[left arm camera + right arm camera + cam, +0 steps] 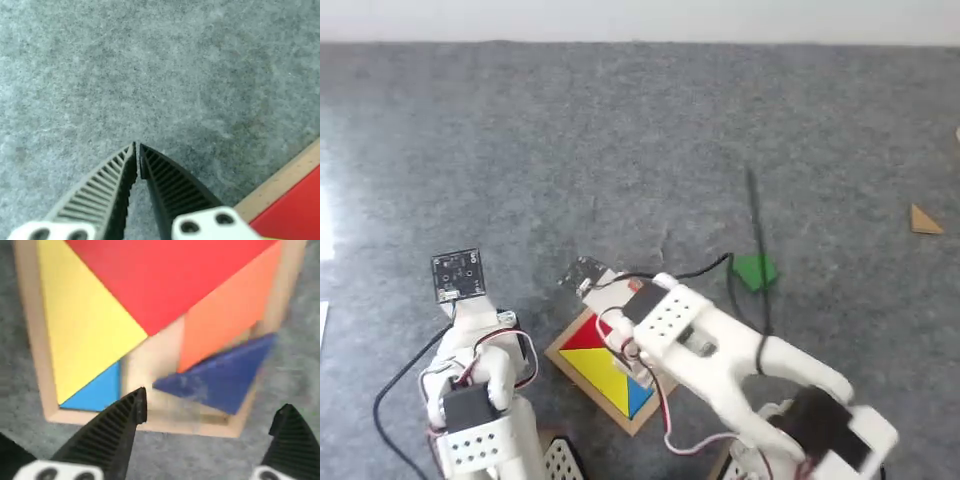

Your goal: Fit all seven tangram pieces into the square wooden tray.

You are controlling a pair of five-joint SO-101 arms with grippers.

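Right pincer (214, 405) hangs wide apart over the tray (30, 340), where the navy triangle (220, 380) looks cocked against the rim. I'd nudge it flat beside the orange piece (225, 320) first. Left pincer (137, 147) sits closed over the tabletop (150, 60) next to the tray.

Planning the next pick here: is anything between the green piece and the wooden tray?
Yes. A black cable runs past the green piece, on or just beside it, and the right arm hangs over the carpet between it and the tray. Nothing else lies on that stretch.
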